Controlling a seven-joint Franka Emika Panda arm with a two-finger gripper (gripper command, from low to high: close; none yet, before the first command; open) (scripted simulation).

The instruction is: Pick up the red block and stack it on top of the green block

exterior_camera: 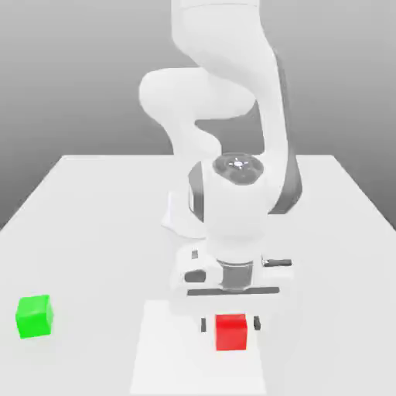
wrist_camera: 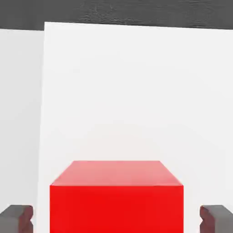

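The red block (exterior_camera: pixel 231 332) rests on the white table near its front edge, directly under my hand. My gripper (exterior_camera: pixel 230 324) is lowered around it, one dark finger on each side. In the hand view the red block (wrist_camera: pixel 116 200) sits between the two fingertips (wrist_camera: pixel 18 218), with a small gap on either side, so the gripper (wrist_camera: pixel 116 219) is open and not touching it. The green block (exterior_camera: pixel 34 316) sits alone on the table far toward the exterior view's left, at about the same depth as the red one.
The white table (exterior_camera: pixel 93 216) reaches back to the arm's base (exterior_camera: pixel 182 220). A brighter white rectangular patch (exterior_camera: pixel 162 356) lies under the red block. The table's dark far edge (wrist_camera: pixel 136 13) appears in the hand view.
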